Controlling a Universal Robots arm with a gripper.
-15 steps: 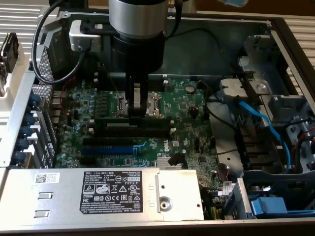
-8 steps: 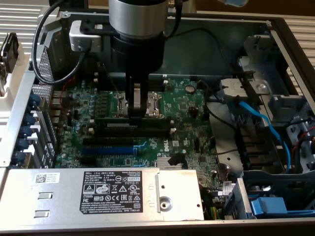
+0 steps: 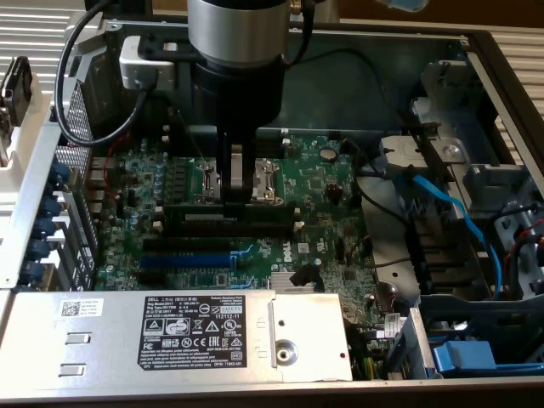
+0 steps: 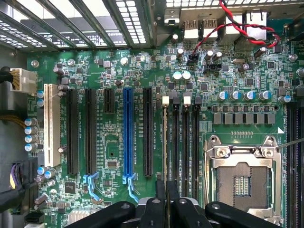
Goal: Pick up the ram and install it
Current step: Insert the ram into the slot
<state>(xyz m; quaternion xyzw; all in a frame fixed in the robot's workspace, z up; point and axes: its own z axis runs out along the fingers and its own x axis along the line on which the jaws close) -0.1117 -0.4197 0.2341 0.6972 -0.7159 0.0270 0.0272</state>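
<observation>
The gripper (image 3: 239, 200) stood straight down inside the open computer case (image 3: 501, 59), its fingers drawn narrow onto the ram (image 3: 265, 218). The stick ran crosswise directly beneath the fingertips, along the memory slots (image 3: 191, 228). Seen from the wrist, the gripper (image 4: 166, 192) pinched the ram (image 4: 165, 142) edge-on, lined up with the outermost of the memory slots (image 4: 186, 142) — the one farthest from the CPU socket (image 4: 244, 178). Whether the stick had seated fully could not be told.

Doing this step well looked like a matter of keeping the stick upright and parallel to its slot, and pressing evenly so both ends went down together. A tilt would likely jam one end against a latch.

Room was tight. The motherboard (image 3: 327, 200) under the gripper was crowded — the socket sat just beyond the fingers, and the blue expansion slot (image 4: 127, 133) lay a few rows off on the ram's other side. A labelled metal box (image 3: 204, 327) sat nearer the exterior camera, and a blue cable (image 3: 450, 212) lay well off to the side.
</observation>
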